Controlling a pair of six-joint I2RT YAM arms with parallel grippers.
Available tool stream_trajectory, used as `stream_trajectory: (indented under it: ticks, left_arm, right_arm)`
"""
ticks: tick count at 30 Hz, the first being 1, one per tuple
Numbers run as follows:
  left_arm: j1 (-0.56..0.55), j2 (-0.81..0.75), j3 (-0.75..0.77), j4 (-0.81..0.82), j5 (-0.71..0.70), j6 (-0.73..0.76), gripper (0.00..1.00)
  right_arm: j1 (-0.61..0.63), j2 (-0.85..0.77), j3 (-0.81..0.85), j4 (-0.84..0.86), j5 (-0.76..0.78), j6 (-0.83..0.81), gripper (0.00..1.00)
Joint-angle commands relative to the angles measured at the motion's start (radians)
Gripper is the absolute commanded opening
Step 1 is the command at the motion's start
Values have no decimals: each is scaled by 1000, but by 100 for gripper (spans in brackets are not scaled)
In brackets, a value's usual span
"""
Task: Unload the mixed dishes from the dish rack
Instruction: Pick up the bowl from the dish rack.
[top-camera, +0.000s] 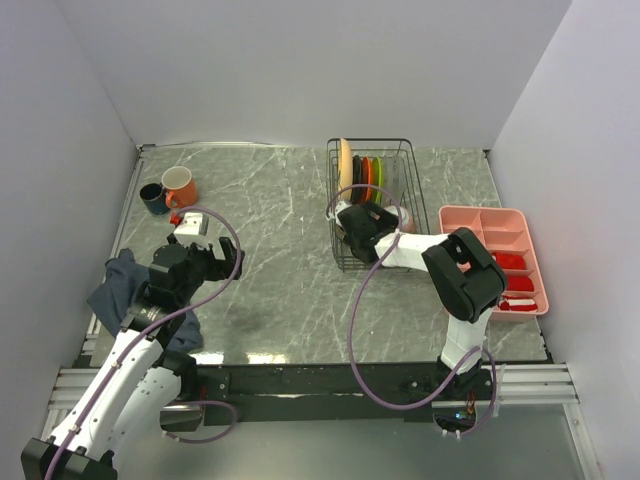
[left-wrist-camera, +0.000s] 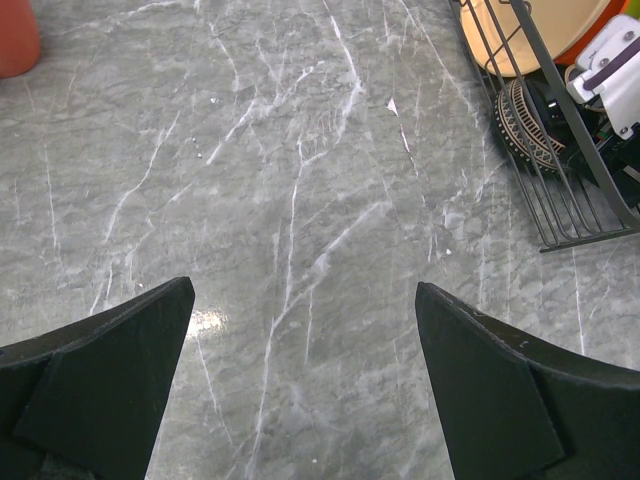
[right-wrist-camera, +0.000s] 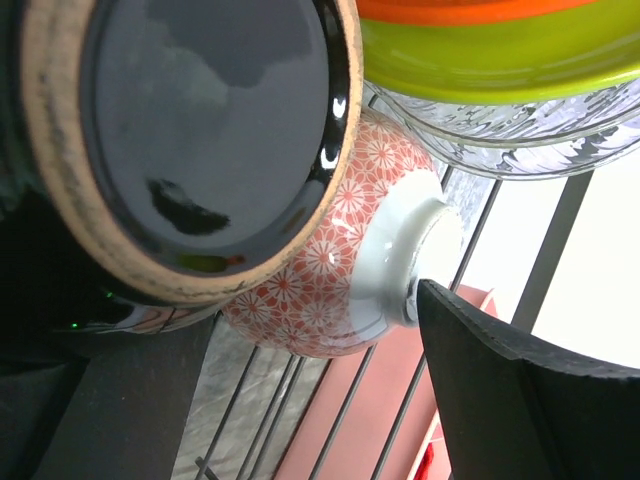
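Nothing readable is to be found in any of the three views: no text, label, brand, number or sign can be made out. The closest thing to a marking is the red-and-white star-flower pattern printed on a bowl (right-wrist-camera: 330, 270), seen in the right wrist view. It's plain decoration, and no lettering can be picked out in it.

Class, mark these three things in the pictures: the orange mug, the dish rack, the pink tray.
orange mug (top-camera: 181, 189), top view, on its outer side wall.
dish rack (top-camera: 375, 141), top view, on its far rim wire.
pink tray (top-camera: 484, 209), top view, on its far rim.
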Motion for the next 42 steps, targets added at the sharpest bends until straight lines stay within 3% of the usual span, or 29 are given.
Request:
stream_trajectory:
  ticks: [1, 14, 42]
  left_arm:
    - [-4, -13, 5, 35, -4, 14, 99]
    - [-4, -13, 4, 38, -4, 14, 99]
    - [-4, -9, 5, 35, -2, 14, 99]
  right_arm:
    - [4, 15, -3, 38, 27, -21, 87]
    - [12, -72, -13, 18, 1, -11, 58]
    - [15, -218, 51, -111, -126, 84, 52]
